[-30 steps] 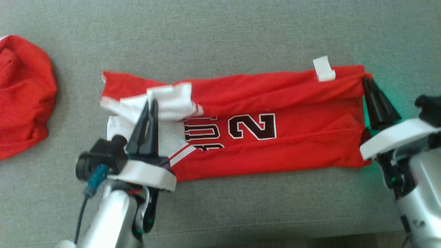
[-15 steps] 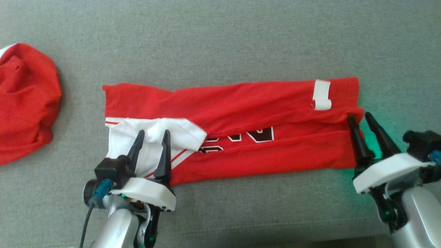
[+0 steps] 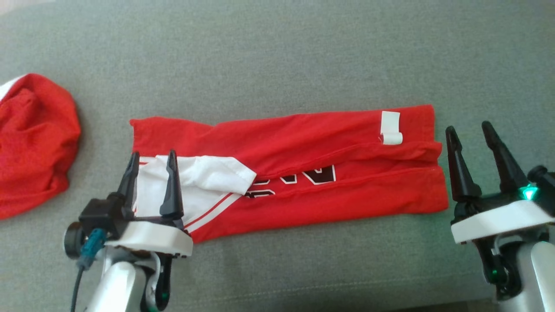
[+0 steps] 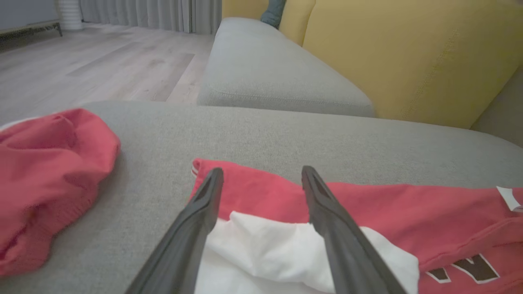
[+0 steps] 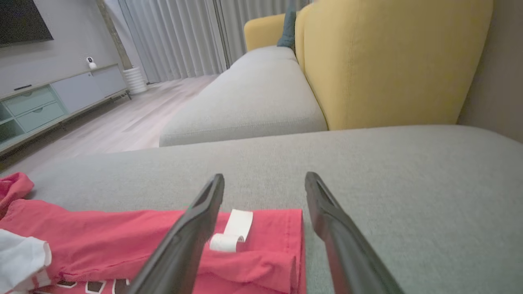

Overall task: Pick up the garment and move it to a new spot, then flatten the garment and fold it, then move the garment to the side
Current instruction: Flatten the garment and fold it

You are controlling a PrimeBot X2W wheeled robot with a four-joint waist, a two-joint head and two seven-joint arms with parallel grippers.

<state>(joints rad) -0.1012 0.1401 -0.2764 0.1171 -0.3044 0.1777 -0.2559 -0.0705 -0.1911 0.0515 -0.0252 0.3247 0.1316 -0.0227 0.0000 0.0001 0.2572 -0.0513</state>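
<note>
Hovering over the grey sofa seat [image 3: 277, 56], I had both claws spread wide and empty. My left claw [image 3: 153, 153] hung above the rumpled white panel [image 3: 204, 177] at the left end of the garment [image 3: 303, 143]. My right claw [image 3: 468, 126] stood just beside the right end, over bare cushion and apart from the cloth.

The garment, a red jersey, lay across the middle of the seat as a long band running left to right. Its far part was doubled over toward me, so only the lower half of the dark lettering showed. A small white tag [image 3: 390, 127] was curled up near the far right corner.

I judged the lengthwise fold done, with the next fold and the move aside yet to come. The trouble I foresaw lay in the layers. The white panel was puffed and loose, so a pinch there might have caught only the top ply and dragged the fold open. The right edge was wavy and stacked, so a shallow bite could have missed the under layer. Uneven lifting by the two claws would have skewed the band. Another red heap [image 3: 34, 143] sat well apart at the left, where a careless slide could have tangled the two.
</note>
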